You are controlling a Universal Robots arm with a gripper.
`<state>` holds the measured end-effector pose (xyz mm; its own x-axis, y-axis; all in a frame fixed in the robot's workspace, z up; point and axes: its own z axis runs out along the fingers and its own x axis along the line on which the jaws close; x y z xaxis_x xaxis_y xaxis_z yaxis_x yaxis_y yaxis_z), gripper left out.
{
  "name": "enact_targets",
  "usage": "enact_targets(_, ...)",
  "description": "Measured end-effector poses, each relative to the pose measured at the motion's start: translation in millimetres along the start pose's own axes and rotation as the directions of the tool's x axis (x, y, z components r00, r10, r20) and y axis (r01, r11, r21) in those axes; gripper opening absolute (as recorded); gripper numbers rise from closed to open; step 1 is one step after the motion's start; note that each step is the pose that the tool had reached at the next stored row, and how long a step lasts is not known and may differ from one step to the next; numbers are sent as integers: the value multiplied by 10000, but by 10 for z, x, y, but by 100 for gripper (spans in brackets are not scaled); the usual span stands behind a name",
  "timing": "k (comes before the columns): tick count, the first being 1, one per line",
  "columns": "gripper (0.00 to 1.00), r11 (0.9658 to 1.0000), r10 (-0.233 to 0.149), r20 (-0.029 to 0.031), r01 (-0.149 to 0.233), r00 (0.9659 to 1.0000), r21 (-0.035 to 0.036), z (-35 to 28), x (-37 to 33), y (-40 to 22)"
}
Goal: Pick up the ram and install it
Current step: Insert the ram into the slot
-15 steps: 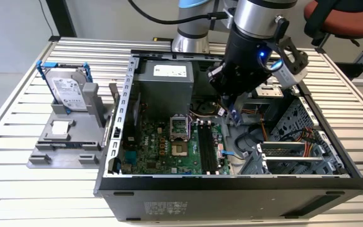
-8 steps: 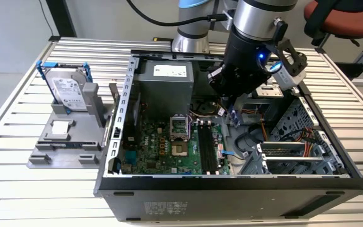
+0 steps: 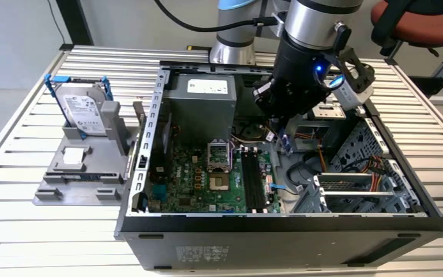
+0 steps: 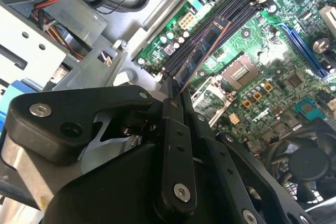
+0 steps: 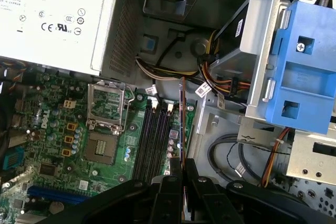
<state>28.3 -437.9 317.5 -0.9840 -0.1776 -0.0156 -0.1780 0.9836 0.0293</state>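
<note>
1. Second wrist view, gripper [image 4: 177, 94]: black jaws drawn narrow and clamped flat on the near end of the ram [image 4: 207, 45]. The stick runs out at a slant from the fingertips, its chip-covered face showing, above the motherboard [image 4: 273, 40] and roughly in line with the memory slots [image 4: 231, 14].
2. First wrist view, ram [image 5: 181, 124]: a thin copper-brown strip seen on edge, rising from the closed gripper [image 5: 182, 165]. It hangs just beside the black memory slots [image 5: 155, 140], toward the drive-cage side; whether it touches a slot cannot be told.
3. Handling, judged: light, stiff, thin board. Chips and contact edge look fragile, and the flat faces likely slip under sideways load. Best hold is across the faces near one end, as now, with the contact edge left free.
4. Edges nearby: processor socket [image 5: 105, 124] on one side of the slots; grey drive cage [image 5: 252, 61] with blue bracket [image 5: 302, 66] on the other; loose cables [image 5: 173, 80] past the slots' far end; power supply [image 5: 52, 19] beyond.
5. Open room, exterior view: arm and gripper [image 3: 277, 128] reach down inside the open computer case [image 3: 283, 228]. Clear space is mainly straight above the slots; case walls hem in sideways travel.
</note>
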Motion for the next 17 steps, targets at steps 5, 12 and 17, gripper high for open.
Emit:
enact_targets(5,0,10000,5,0,-5,10000,-1,27,0,-1)
enact_targets(12,0,9964,851,23,-851,9964,26,142,2,-4)
enact_targets(17,0,9866,1627,47,-1628,9867,53,218,3,-6)
